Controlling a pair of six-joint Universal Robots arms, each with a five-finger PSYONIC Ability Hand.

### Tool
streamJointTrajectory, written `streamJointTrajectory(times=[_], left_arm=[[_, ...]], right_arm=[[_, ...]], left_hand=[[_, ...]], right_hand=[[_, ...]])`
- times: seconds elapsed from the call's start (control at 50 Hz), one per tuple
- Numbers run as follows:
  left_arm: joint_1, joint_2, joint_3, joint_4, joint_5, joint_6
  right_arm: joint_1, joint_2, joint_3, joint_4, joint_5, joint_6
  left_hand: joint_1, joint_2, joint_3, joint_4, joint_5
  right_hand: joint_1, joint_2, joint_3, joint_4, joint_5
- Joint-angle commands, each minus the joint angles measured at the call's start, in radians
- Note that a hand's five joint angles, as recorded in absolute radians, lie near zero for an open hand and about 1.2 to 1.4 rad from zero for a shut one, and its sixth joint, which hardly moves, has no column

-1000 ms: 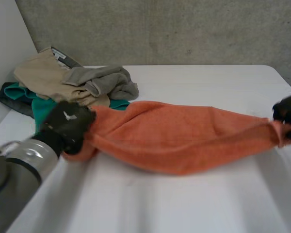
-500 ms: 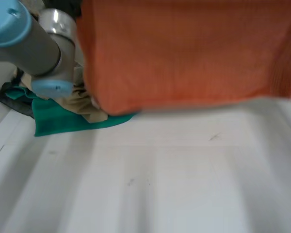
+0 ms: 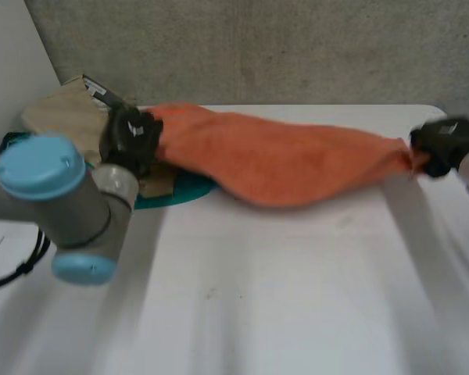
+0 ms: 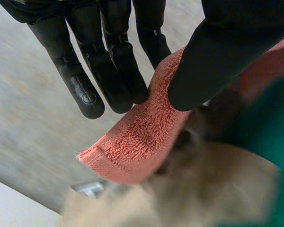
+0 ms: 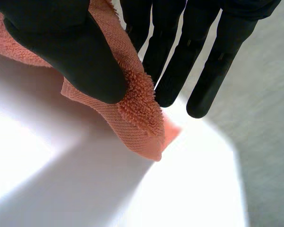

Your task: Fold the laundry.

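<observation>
An orange towel (image 3: 281, 156) hangs stretched between my two hands above the far half of the white table (image 3: 297, 297). My left hand (image 3: 131, 137) pinches its left end, over the pile of clothes. In the left wrist view the thumb (image 4: 217, 61) presses the orange towel (image 4: 137, 142) against the fingers (image 4: 123, 80). My right hand (image 3: 442, 144) holds the right end near the table's right edge. In the right wrist view its thumb (image 5: 80, 61) pinches a corner of the orange towel (image 5: 137, 113) against straight fingers (image 5: 180, 71).
A pile of clothes lies at the table's far left: a beige garment (image 3: 62, 117) and a teal cloth (image 3: 172, 191) under my left arm (image 3: 55, 195). A grey concrete wall (image 3: 297, 47) rises behind the table.
Both hands lifted the towel up high close to the camera, then carried it farther back. It now hangs stretched above the table's far part, with my left hand over the clothes pile.
</observation>
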Motion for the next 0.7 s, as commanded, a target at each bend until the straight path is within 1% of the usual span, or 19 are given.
streamJointTrajectory(times=[0.02, 0.1, 0.18, 0.2, 0.24, 0.28, 0.3, 0.36, 0.44, 0.54, 0.66, 0.7], left_arm=[[-0.016, 0.041, -0.189, 0.001, 0.003, -0.003], [-0.021, 0.082, -0.262, 0.002, 0.009, -0.005], [-0.021, 0.110, -0.302, 0.005, 0.025, -0.006], [-0.021, 0.113, -0.305, 0.005, 0.026, -0.008], [-0.021, 0.119, -0.310, 0.005, 0.031, -0.008], [-0.019, 0.120, -0.312, 0.007, 0.032, -0.008], [-0.019, 0.120, -0.312, 0.007, 0.032, -0.009], [-0.019, 0.120, -0.310, 0.007, 0.032, -0.009], [-0.019, 0.120, -0.310, 0.010, 0.032, -0.009], [-0.022, 0.120, -0.310, 0.010, 0.032, -0.009], [-0.027, 0.130, -0.312, 0.010, 0.031, -0.009], [-0.027, 0.131, -0.312, 0.010, 0.031, -0.009]], right_arm=[[-0.006, 0.042, 0.099, 0.117, -0.019, -0.184], [-0.040, 0.042, 0.159, 0.123, -0.048, -0.179], [-0.063, 0.039, 0.215, 0.102, -0.123, -0.100], [-0.074, 0.031, 0.237, 0.082, -0.161, -0.043], [-0.086, 0.024, 0.257, 0.065, -0.188, 0.014], [-0.103, 0.004, 0.304, 0.036, -0.235, 0.100], [-0.104, -0.001, 0.315, 0.031, -0.240, 0.114], [-0.104, -0.018, 0.367, -0.010, -0.240, 0.152], [-0.103, -0.038, 0.429, -0.070, -0.226, 0.172], [-0.091, -0.068, 0.461, -0.087, -0.174, 0.252], [-0.057, -0.093, 0.467, -0.099, -0.143, 0.333], [-0.023, -0.099, 0.464, -0.116, -0.139, 0.373]], left_hand=[[0.237, 0.197, 0.200, 0.192, 0.244], [0.237, 0.197, 0.200, 0.192, 0.244], [0.237, 0.197, 0.200, 0.192, 0.244], [0.237, 0.197, 0.200, 0.192, 0.244], [0.237, 0.197, 0.200, 0.192, 0.244], [0.237, 0.197, 0.200, 0.192, 0.244], [0.237, 0.197, 0.200, 0.192, 0.244], [0.237, 0.197, 0.200, 0.192, 0.244], [0.237, 0.197, 0.200, 0.192, 0.244], [0.237, 0.197, 0.200, 0.192, 0.244], [0.237, 0.197, 0.200, 0.192, 0.244], [0.237, 0.197, 0.200, 0.192, 0.244]], right_hand=[[0.281, 0.215, 0.206, 0.196, 0.235], [0.281, 0.215, 0.206, 0.196, 0.235], [0.281, 0.215, 0.206, 0.196, 0.235], [0.281, 0.215, 0.206, 0.196, 0.235], [0.160, 0.094, 0.085, 0.074, 0.114], [-0.157, -0.223, -0.232, -0.242, -0.203], [-0.201, -0.268, -0.277, -0.287, -0.248], [-0.252, -0.318, -0.327, -0.337, -0.298], [-0.404, -0.470, -0.479, -0.490, -0.450], [-0.510, -0.576, -0.585, -0.595, -0.556], [-0.519, -0.585, -0.594, -0.604, -0.565], [-0.519, -0.585, -0.594, -0.604, -0.565]])
